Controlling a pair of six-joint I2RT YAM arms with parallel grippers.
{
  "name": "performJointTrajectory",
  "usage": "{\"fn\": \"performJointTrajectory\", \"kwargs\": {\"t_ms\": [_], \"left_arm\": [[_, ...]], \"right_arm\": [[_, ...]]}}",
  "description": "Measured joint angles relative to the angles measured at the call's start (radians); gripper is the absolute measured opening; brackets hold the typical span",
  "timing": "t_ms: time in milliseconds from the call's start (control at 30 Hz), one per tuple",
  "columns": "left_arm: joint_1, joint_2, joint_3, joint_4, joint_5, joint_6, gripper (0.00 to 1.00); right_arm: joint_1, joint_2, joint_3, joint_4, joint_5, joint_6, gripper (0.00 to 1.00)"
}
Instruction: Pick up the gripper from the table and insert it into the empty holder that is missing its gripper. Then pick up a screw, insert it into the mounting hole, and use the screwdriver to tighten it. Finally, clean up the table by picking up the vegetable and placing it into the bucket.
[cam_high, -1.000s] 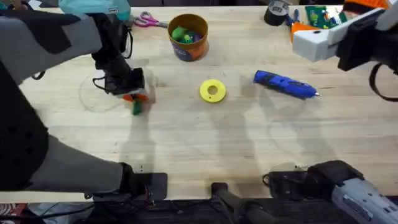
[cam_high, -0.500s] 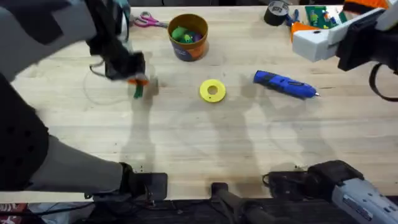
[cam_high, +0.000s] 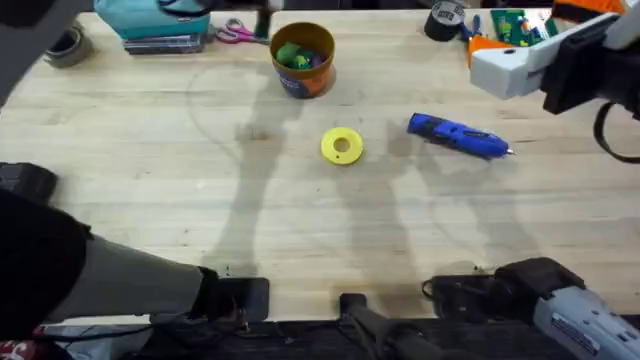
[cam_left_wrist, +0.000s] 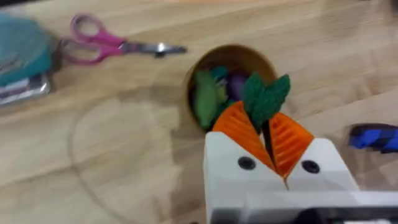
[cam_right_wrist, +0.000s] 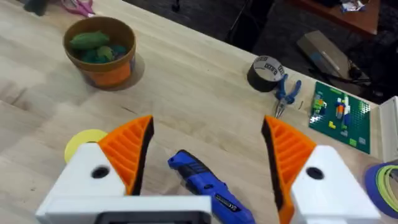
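Left gripper (cam_left_wrist: 268, 146): in my left wrist view its orange ribbed pads are pinched together on a green toy vegetable (cam_left_wrist: 266, 99), green leaf top sticking out past the tips.
Toy vegetable: held over the rim of the bucket (cam_left_wrist: 231, 57), not yet let go.
Bucket: far side of the table, a little left of centre (cam_high: 302, 82); green and purple toy vegetables already lie inside.
Handling, my guess: the vegetable looks small, light and probably soft at the leaves; the ribbed pads should keep it from slipping. I judge the firm body the right place to hold, as it is now.
Right gripper (cam_right_wrist: 208, 152): fingers spread wide, holding nothing, hanging above the screwdriver (cam_right_wrist: 205, 183).
Screwdriver: lying flat on the right of the table (cam_high: 457, 136), right of the yellow disc (cam_high: 342, 145), apart from it.
Risk: the bucket mouth is narrow, so I would centre before releasing.
Clutter: pink scissors (cam_left_wrist: 115, 45) left of the bucket.
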Motion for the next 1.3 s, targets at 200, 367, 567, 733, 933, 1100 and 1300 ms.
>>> {"fn": "performJointTrajectory", "kwargs": {"t_ms": [200, 367, 567, 733, 933, 1100, 1300], "left_arm": [[-0.086, 0.032, 0.001, 0.131, 0.011, 0.002, 0.010], [-0.093, 0.118, 0.001, 0.196, 0.017, 0.002, 0.009], [-0.091, 0.198, 0.000, 0.196, 0.018, 0.008, 0.458], [-0.091, 0.189, 0.001, 0.191, 0.018, 0.005, 0.980], [-0.089, 0.136, 0.001, 0.082, 0.018, 0.006, 0.985], [-0.048, -0.092, 0.001, -0.183, 0.018, 0.006, 0.985], [0.003, -0.272, 0.002, -0.446, 0.016, 0.006, 0.985]], "right_arm": [[0.000, 0.000, 0.000, 0.000, 0.000, 0.000, 0.997], [0.000, 0.000, 0.000, 0.000, 0.000, 0.000, 0.997], [0.000, 0.000, 0.000, -0.001, 0.000, 0.000, 0.996], [0.000, 0.000, 0.000, -0.001, 0.000, 0.000, 0.996], [0.000, 0.000, 0.000, -0.001, 0.000, 0.000, 0.996], [0.000, 0.000, 0.000, -0.001, 0.000, 0.000, 0.996], [0.000, 0.000, 0.000, -0.001, 0.000, 0.000, 0.996]]}}
